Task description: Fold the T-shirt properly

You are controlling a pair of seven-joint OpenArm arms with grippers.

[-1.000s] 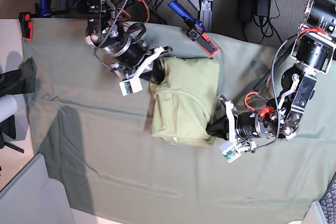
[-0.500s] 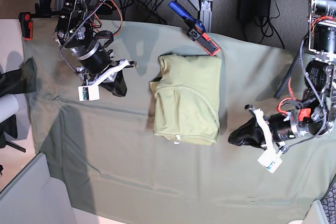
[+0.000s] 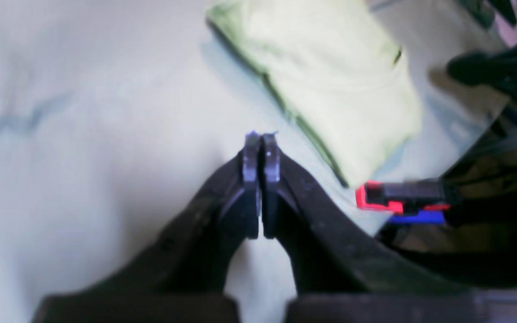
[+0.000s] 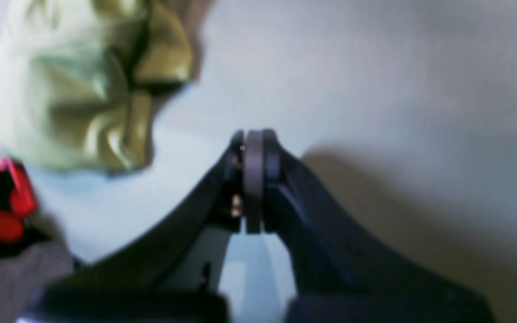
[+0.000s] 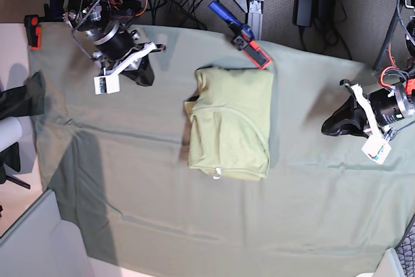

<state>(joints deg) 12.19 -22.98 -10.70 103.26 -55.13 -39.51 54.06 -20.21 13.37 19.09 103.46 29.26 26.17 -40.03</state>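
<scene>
Folded T-shirt point(image 5: 231, 124) — tablecloth point(image 5: 162, 205) beneath

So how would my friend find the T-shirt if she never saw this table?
Look at the big grey-green tablecloth that covers the table. Near its middle lies the T-shirt, folded into a neat rectangle, with nothing holding it. It is a brighter yellow-green than the dull cloth under it, and much bigger than the red and black clamp just beyond its far edge.
</scene>
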